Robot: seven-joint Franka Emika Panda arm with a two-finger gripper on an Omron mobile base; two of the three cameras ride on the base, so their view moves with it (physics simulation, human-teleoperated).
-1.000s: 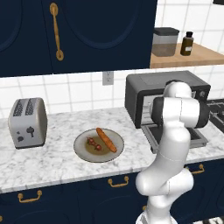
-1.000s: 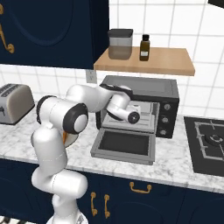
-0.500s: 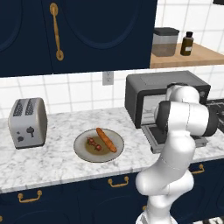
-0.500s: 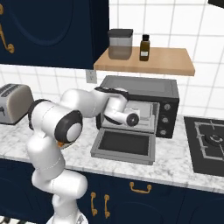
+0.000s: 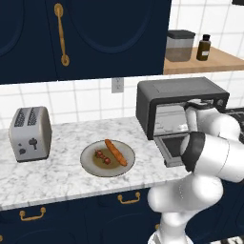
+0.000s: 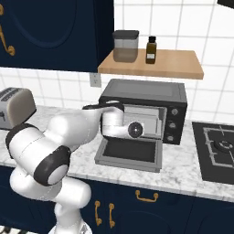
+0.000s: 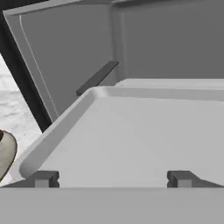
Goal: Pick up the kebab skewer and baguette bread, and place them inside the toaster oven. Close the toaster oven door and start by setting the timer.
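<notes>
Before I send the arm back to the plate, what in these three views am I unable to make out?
- Boxy black toaster oven: in the left base view the white arm covers its right-hand knob panel and the front of the lowered dark glass door.
- Knob markings: too small in the right base view.
- Short kebab skewer with dark red chunks: stick too small to trace, left base view.
- Round plate: cut off by the hand view's left edge.

Speckled marble counter [image 5: 62, 176], matt black toaster oven [image 6: 151, 93], brushed-metal toaster [image 5: 31, 133], wooden shelf [image 6: 153, 64].
</notes>
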